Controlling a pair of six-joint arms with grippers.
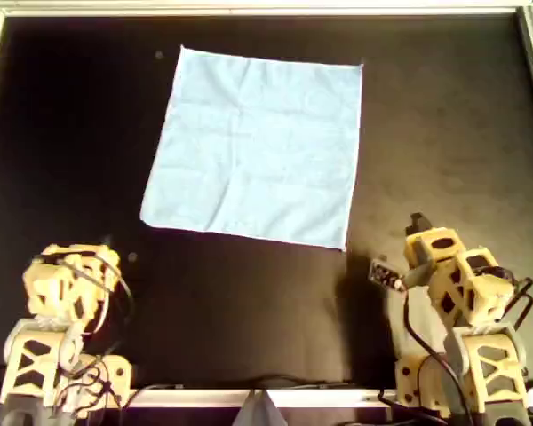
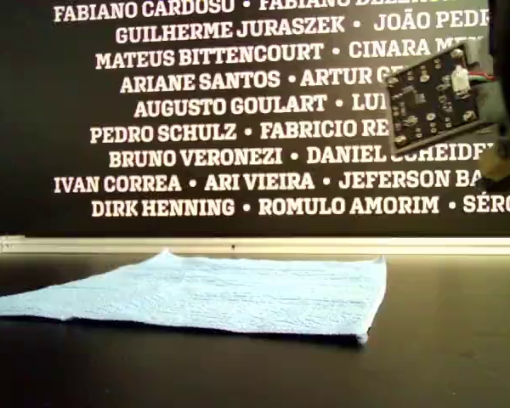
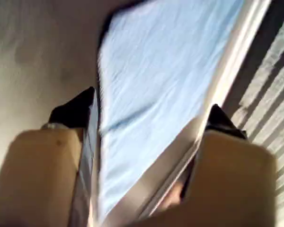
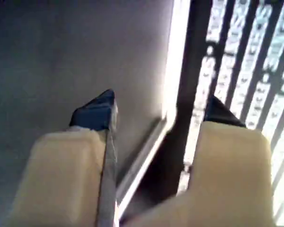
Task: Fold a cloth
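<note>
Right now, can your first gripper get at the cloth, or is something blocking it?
Probably yes. My first gripper is open and holds nothing, and the cloth lies flat and fully exposed on the black table, with nothing visible between them in the first wrist view.

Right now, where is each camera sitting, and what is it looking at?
Overhead view: above, looking down at the cloth; both arms show.
Exterior view: low at table level, facing the cloth and a wall of names.
First wrist view: on my first gripper, fingers open, facing the cloth.
Second wrist view: on my second gripper, fingers open, facing bare table.
Three views share the cloth.
</note>
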